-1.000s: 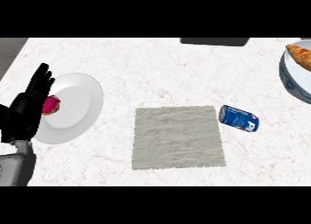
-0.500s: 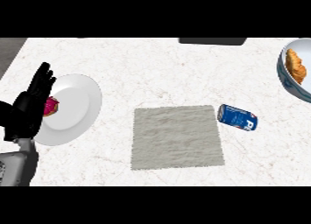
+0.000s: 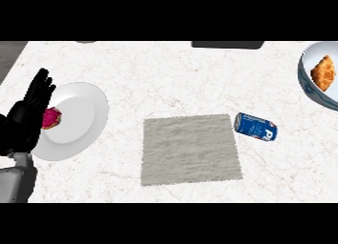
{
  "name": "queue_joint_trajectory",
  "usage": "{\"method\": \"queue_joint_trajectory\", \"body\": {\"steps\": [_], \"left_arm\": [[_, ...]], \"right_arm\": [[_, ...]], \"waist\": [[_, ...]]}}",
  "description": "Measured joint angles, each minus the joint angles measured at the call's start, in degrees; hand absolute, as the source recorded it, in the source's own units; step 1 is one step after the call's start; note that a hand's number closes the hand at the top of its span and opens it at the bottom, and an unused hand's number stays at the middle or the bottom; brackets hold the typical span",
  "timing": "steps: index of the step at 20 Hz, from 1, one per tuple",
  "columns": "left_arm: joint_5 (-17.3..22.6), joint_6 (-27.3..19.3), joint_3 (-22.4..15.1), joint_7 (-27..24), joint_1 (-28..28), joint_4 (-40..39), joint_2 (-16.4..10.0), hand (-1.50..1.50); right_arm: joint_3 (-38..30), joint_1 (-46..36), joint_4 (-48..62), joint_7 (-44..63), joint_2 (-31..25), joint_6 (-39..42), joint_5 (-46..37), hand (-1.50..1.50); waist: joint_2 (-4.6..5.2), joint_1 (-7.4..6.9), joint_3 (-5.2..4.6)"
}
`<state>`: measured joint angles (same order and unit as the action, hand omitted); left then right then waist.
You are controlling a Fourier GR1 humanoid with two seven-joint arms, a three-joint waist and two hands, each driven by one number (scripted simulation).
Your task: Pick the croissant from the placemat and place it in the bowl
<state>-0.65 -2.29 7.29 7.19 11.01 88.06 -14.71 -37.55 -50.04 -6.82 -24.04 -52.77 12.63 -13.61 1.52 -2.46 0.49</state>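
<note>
The golden-brown croissant (image 3: 324,73) lies inside the pale blue-rimmed bowl (image 3: 311,86) at the right edge of the head view. The grey placemat (image 3: 190,148) in the middle of the counter has nothing on it. My left hand (image 3: 25,116) rests open at the left edge, fingers up, over the rim of a white plate. My right hand shows nowhere in the view.
A white plate (image 3: 76,119) at the left carries a pink-frosted doughnut (image 3: 51,118), partly hidden by my left hand. A blue can (image 3: 255,127) lies on its side just right of the placemat. A dark object (image 3: 227,44) sits at the counter's far edge.
The croissant has turned from lying across the bowl's top to standing lengthwise deeper in the bowl. The view has shifted slightly, showing more of the bowl. My left hand has stayed still.
</note>
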Motion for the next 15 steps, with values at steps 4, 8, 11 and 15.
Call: {"method": "queue_joint_trajectory", "body": {"steps": [4, 8, 11, 15], "left_arm": [[0.01, 0.06, 0.02, -0.16, -0.52, 0.15, 0.13, 0.0], [-0.15, -0.28, -0.12, -0.5, -0.98, 0.0, 0.7, 0.0], [-0.36, -0.38, -0.11, -0.1, -0.91, 0.22, 0.55, 0.0], [-0.51, -0.42, 0.04, -0.01, -0.64, 0.11, 0.37, 0.0]], "right_arm": [[-2.03, 4.93, 1.14, -1.59, -3.53, 6.05, 2.0, -1.5], [-3.99, 9.22, 1.68, -3.71, -6.28, 12.41, 4.02, -1.5], [-5.26, 12.14, 2.25, -4.51, -8.02, 18.12, 5.41, -1.5], [-6.85, 14.3, 1.79, -4.15, -9.33, 21.71, 7.22, -1.5]], "waist": [[0.09, 0.23, 0.08], [0.05, 0.65, 0.16], [-0.1, 0.9, 0.19], [-0.2, 0.86, 0.2]]}}
